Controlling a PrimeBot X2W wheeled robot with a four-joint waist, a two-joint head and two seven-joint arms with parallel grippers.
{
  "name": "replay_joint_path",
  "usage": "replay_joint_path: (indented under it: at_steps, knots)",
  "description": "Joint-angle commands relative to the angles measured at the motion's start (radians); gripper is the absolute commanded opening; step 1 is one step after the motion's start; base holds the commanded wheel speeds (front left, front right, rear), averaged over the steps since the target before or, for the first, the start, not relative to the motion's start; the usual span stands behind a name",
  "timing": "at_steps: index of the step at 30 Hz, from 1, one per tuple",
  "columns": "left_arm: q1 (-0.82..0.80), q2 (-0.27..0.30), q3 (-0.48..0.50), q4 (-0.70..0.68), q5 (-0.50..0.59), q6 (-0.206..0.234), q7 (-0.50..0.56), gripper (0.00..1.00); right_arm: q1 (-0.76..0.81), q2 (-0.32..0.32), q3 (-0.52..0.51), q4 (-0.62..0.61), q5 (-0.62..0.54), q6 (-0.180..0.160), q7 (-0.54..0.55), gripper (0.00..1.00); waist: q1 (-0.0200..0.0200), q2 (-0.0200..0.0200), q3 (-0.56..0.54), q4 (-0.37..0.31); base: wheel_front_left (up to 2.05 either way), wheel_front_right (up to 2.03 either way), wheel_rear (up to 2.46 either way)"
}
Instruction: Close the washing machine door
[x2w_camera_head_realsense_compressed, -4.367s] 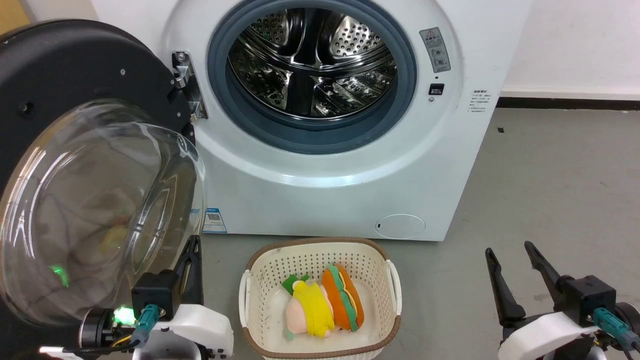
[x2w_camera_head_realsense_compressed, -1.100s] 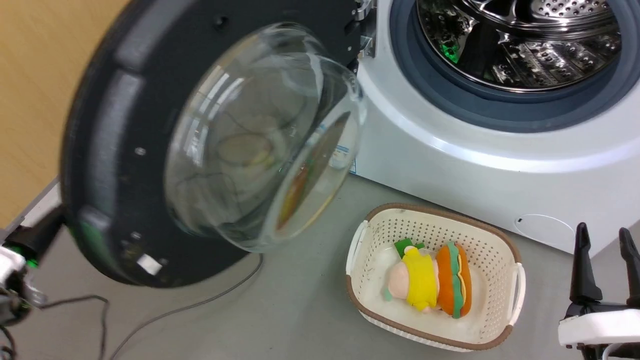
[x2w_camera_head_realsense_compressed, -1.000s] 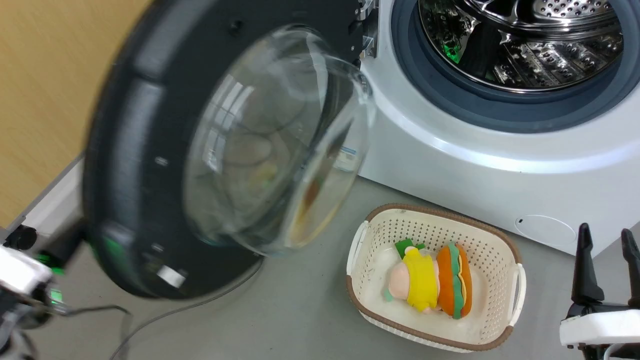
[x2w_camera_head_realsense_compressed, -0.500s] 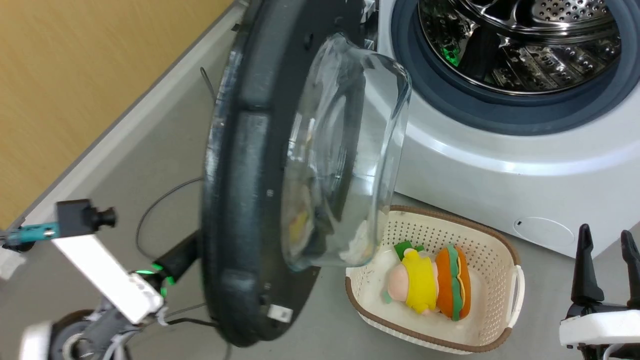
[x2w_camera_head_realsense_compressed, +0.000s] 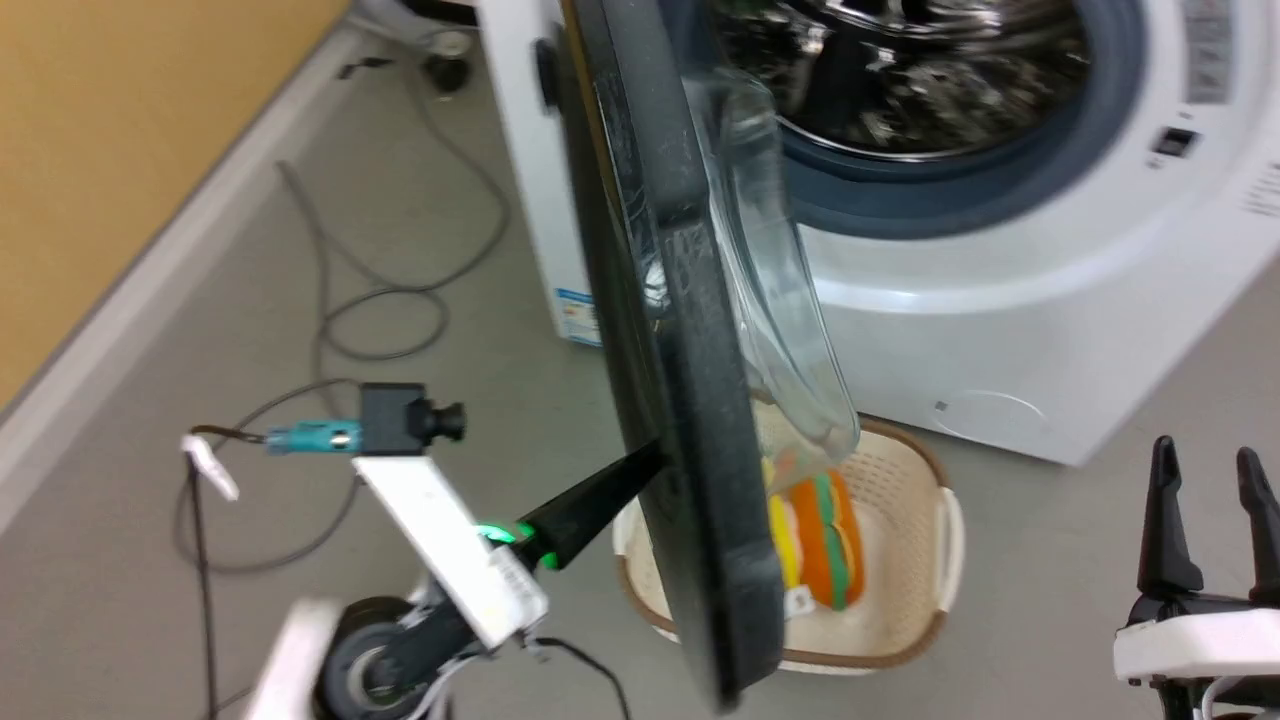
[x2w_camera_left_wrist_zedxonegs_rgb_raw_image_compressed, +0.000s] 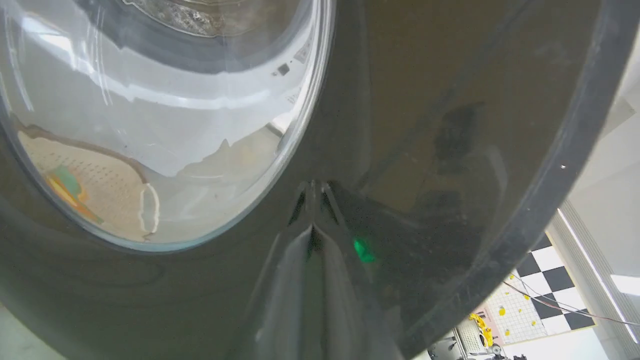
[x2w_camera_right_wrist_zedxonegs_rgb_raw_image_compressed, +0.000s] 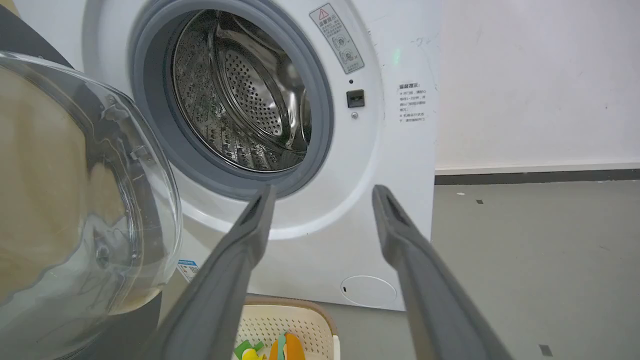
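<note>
The washing machine door (x2w_camera_head_realsense_compressed: 690, 420) stands about half shut, its black rim edge-on to the head view and its clear glass bowl (x2w_camera_head_realsense_compressed: 790, 330) facing the steel drum (x2w_camera_head_realsense_compressed: 900, 70) of the white washing machine (x2w_camera_head_realsense_compressed: 980, 330). My left gripper (x2w_camera_head_realsense_compressed: 650, 458) is shut, with its tips pressed against the door's glossy outer face. In the left wrist view the joined fingertips (x2w_camera_left_wrist_zedxonegs_rgb_raw_image_compressed: 312, 232) touch that face (x2w_camera_left_wrist_zedxonegs_rgb_raw_image_compressed: 450, 125) just right of the window (x2w_camera_left_wrist_zedxonegs_rgb_raw_image_compressed: 150, 125). My right gripper (x2w_camera_head_realsense_compressed: 1205, 465) hangs open at the lower right, apart from the machine; its fingers (x2w_camera_right_wrist_zedxonegs_rgb_raw_image_compressed: 382, 200) frame the white front panel below and right of the drum opening (x2w_camera_right_wrist_zedxonegs_rgb_raw_image_compressed: 240, 100).
A cream laundry basket (x2w_camera_head_realsense_compressed: 930, 600) holding plush toys (x2w_camera_head_realsense_compressed: 825, 540) sits on the floor under the door's lower edge. Grey cables (x2w_camera_head_realsense_compressed: 400, 300) loop over the floor to the left, beside a wooden wall (x2w_camera_head_realsense_compressed: 120, 150). Bare grey floor (x2w_camera_right_wrist_zedxonegs_rgb_raw_image_compressed: 525, 250) lies right of the machine.
The door has swung from wide open to about half shut, my left gripper behind it pushing its outer face. The head view has also shifted. The right gripper has moved a little.
</note>
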Motion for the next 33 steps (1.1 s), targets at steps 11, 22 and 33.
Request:
replay_joint_path:
  at_steps: [11, 22, 33]
  knots:
    - [-0.198, -0.023, -0.249, 0.233, 0.060, -0.005, -0.331, 0.00, -0.035, 0.001, 0.001, -0.004, 0.001, 0.001, -0.004, 1.00, 0.0000, 0.0000, 0.040, -0.202, 0.00, 0.00, 0.00]
    - [-0.379, -0.036, -0.394, 0.499, 0.030, -0.005, -0.580, 0.00, -0.060, 0.001, 0.028, -0.004, 0.012, 0.001, -0.004, 1.00, 0.0000, 0.0000, 0.072, -0.318, 0.00, 0.00, 0.00]
    - [-0.449, -0.038, -0.509, 0.609, -0.031, -0.005, -0.675, 0.00, -0.066, 0.001, 0.035, -0.004, 0.019, 0.001, -0.004, 1.00, 0.0000, 0.0000, 0.086, -0.353, 0.00, 0.00, 0.00]
